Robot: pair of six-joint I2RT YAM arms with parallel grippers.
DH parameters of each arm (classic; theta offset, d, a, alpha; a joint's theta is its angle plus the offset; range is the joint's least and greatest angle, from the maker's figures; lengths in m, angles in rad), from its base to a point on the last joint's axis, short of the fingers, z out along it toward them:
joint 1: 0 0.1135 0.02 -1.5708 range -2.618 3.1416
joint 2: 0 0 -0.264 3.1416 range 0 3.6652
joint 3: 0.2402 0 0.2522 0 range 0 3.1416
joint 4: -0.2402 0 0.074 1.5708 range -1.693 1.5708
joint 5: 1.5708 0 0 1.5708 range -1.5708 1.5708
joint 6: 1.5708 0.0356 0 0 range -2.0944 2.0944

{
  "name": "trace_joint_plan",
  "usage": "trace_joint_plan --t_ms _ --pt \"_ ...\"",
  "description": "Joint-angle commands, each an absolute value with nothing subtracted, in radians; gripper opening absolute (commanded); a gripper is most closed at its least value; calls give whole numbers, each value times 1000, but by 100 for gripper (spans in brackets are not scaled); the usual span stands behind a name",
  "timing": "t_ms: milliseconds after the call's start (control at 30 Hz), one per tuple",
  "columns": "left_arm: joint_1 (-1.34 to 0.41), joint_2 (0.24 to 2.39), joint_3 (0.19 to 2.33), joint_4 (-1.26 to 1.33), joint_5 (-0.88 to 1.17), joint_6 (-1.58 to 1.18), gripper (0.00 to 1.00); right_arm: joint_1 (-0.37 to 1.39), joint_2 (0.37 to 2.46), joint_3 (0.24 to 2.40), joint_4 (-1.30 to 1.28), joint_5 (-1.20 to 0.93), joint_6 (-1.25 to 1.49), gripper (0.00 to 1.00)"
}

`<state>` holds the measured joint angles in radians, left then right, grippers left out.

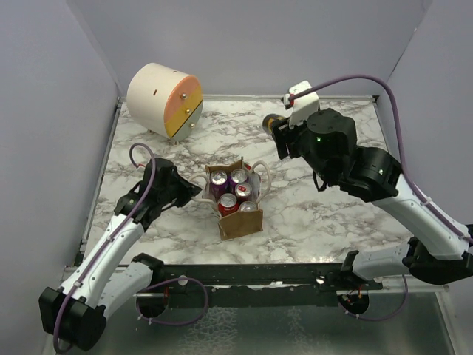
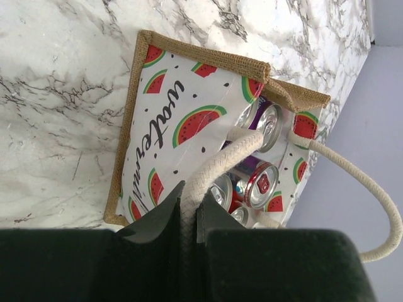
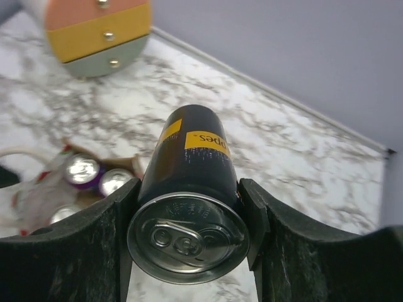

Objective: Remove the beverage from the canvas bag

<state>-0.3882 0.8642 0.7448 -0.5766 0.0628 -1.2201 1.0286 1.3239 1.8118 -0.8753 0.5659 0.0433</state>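
Around the work I see a cream-and-orange drum (image 1: 164,100) lying near the far-left corner of the marble table (image 1: 325,222), well apart from both arms. The canvas bag (image 1: 240,222) stands about the middle of the table, a little toward the near edge. Several cans (image 1: 230,203) stand upright inside it, packed close together.

The left wrist view gives me what the top view hides. One side of the bag carries red watermelon slices on white, and the left gripper (image 2: 189,211) is pressed together on a white rope handle (image 2: 220,163) of the bag.

The right wrist view shows the beverage (image 3: 189,170) clearly. It is a dark can with a yellow label, and the right gripper (image 3: 189,201) pinches it, with the pull-tab end toward the camera. In the top view this can is only a small brown spot. It is held over the table toward the far edge, right of the middle, well apart from the bag.
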Motion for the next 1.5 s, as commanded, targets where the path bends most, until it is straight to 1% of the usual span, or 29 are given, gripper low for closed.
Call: trace_joint_plan --t_ms 0,67,167,267,367,600,867,1100,1333,1467 --pt "-387 882 777 -568 95 -1204 0 1033 1254 1645 -518 932 -176 2" --pt "-387 888 776 -564 100 -1205 0 1027 1243 1569 -466 977 -212 2" --pt "-387 896 778 -559 107 -1201 0 988 1240 1498 -478 959 -164 2" --pt "-387 904 782 -559 115 -1197 0 877 1259 1466 -569 845 -20 2" --pt "-387 908 784 -560 121 -1194 0 758 1311 1462 -678 667 119 2" --pt "-387 918 790 -545 134 -1195 0 679 1413 1347 -694 512 254 2" --pt "-387 920 789 -552 153 -1177 0 587 1540 1403 -725 374 356 2" --pt "-387 926 759 -494 180 -1184 0 494 1634 1456 -783 250 433 2" --pt "-387 948 764 -486 190 -1168 0 464 1696 1508 -801 276 429 2" --pt "-387 959 770 -492 203 -1152 0 429 1730 1530 -812 256 438 2"
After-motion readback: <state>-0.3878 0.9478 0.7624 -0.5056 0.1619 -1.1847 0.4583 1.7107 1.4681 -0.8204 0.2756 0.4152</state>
